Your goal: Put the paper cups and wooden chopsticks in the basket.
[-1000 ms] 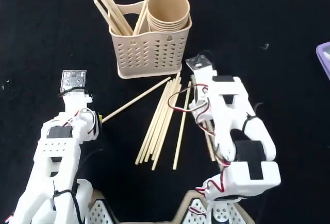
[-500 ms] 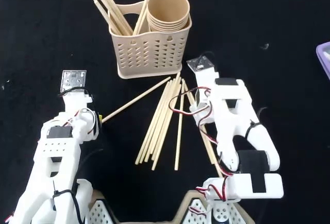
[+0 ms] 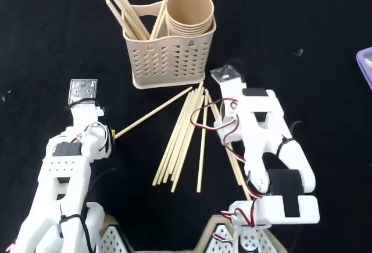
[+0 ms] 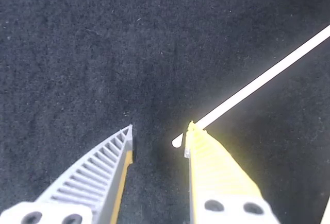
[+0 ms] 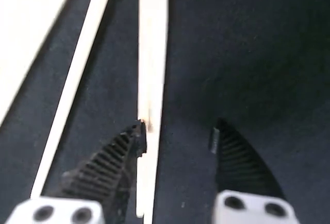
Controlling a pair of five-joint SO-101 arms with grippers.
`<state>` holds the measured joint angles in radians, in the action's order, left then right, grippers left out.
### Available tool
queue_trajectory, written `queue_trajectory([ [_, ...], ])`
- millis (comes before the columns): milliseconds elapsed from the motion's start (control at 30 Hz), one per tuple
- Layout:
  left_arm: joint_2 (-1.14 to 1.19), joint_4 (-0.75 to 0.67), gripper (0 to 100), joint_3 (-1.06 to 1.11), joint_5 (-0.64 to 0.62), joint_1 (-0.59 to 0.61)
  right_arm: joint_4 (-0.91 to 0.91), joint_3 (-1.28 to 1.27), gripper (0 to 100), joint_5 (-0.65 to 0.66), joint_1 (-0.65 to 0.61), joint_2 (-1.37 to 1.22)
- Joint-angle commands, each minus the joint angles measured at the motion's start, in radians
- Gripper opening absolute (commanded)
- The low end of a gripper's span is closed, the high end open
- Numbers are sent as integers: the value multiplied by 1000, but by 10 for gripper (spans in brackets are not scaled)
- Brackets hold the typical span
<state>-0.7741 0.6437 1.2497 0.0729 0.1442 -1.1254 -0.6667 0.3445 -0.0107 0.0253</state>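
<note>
Looking down over the table, a beige plastic basket (image 3: 171,61) with rows of slotted holes and a looped handle stands at the far side on the black cloth (image 3: 302,20). A stack of tan paper cups (image 3: 189,7) sits upright in its right half, mouths up. A handful of standing chopsticks (image 3: 125,14) leans out of the left half and fans toward the far left, with a few more tilted against the cups. In front of the basket a loose bundle (image 3: 181,134) of pale wooden sticks lies flat. Their long axes run from the basket's foot back toward the arms, spreading slightly. A single chopstick (image 3: 152,113) lies apart, slanting from the left arm (image 3: 64,171) up toward the basket. The right arm (image 3: 264,142) hangs over the bundle's right edge and covers parts of a couple of sticks. A purple corner (image 3: 366,61) is cut off at the side.

From the left wrist, the left gripper (image 4: 157,134) hangs low over the fuzzy cloth, its ribbed grey finger and yellow finger apart. The rounded end of the single chopstick sits right at the yellow tip on the gap side, though I cannot tell if they touch, and the stick runs away on a diagonal.

From the right wrist, the right gripper (image 5: 178,131) has its black ribbed fingers spread over bare cloth. The nearest chopstick (image 5: 153,54) runs lengthwise just beside one fingertip, with a thinner chopstick (image 5: 77,80) alongside it. A pale blur at the corner is too soft to make out.
</note>
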Motion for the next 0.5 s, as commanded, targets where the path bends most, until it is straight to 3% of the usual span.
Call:
queue_trajectory([
  [0,2,-15,170,-8,-2,2,-103,38,213,5,-37,65],
  [167,2,-15,170,-8,-2,2,-68,-2,214,12,-41,114],
  [467,2,-15,170,-8,-2,1,184,-140,211,14,-81,24],
])
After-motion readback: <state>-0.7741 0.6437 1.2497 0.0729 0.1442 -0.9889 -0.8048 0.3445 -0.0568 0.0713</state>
